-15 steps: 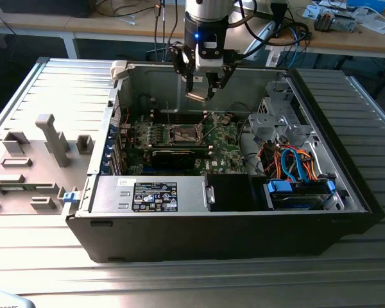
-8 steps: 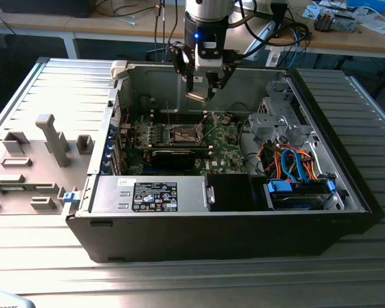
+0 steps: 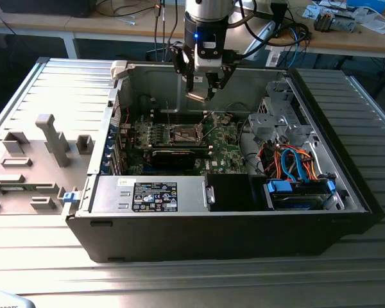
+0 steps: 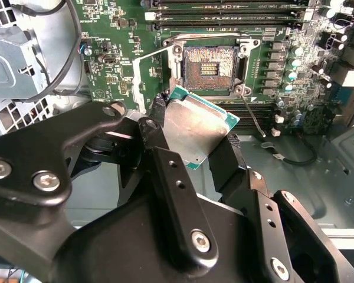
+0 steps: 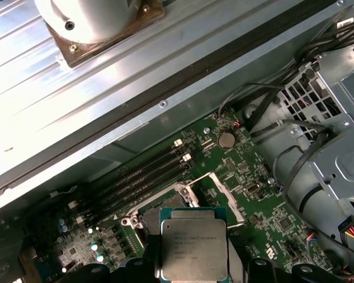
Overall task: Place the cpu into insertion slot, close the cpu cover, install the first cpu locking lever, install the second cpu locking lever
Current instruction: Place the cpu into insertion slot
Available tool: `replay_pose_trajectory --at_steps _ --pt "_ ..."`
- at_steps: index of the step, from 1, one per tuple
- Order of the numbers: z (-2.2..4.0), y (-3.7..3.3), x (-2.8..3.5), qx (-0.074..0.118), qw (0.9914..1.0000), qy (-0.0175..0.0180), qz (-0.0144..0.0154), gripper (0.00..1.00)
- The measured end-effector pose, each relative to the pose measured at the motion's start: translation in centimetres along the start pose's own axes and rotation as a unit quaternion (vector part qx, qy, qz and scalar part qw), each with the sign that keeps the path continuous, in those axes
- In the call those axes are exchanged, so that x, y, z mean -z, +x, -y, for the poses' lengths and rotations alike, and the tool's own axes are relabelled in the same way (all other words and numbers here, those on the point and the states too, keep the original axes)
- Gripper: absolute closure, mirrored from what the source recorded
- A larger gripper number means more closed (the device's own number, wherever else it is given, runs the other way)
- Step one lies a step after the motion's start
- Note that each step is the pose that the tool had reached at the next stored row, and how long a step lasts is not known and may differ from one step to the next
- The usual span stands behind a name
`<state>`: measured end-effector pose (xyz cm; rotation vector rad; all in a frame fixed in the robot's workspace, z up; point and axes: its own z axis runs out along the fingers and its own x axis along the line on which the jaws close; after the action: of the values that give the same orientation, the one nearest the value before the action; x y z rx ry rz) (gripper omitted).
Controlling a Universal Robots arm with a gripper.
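One flat silvery cpu (image 5: 193, 244), green-rimmed; the gripper (image 4: 190, 134) pinches its edges above the dark insertion slot (image 4: 210, 66).

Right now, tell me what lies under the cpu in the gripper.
The cpu, shut in the gripper, hangs above the green motherboard and the empty insertion slot. In the first wrist view the cpu covers part of the slot.

The arm's wrist (image 3: 208, 9) is a silvery cylinder above a black collar (image 3: 208, 43) with a small blue light (image 3: 196, 36); dark cables (image 3: 264, 27) loop off beside it. The end effector (image 3: 199, 95) is matte black, built of flat linkage bars (image 4: 177, 183) (some drilled with small holes) pinned with silver hex-socket screws (image 4: 202, 240).
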<state>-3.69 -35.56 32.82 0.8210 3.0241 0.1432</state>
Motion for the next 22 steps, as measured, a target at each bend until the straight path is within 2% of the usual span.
replay_pose_trajectory --at_steps 22 --pt "0.00 0.00 -0.01 -0.013 0.99991 -0.0003 0.0012 0.46"
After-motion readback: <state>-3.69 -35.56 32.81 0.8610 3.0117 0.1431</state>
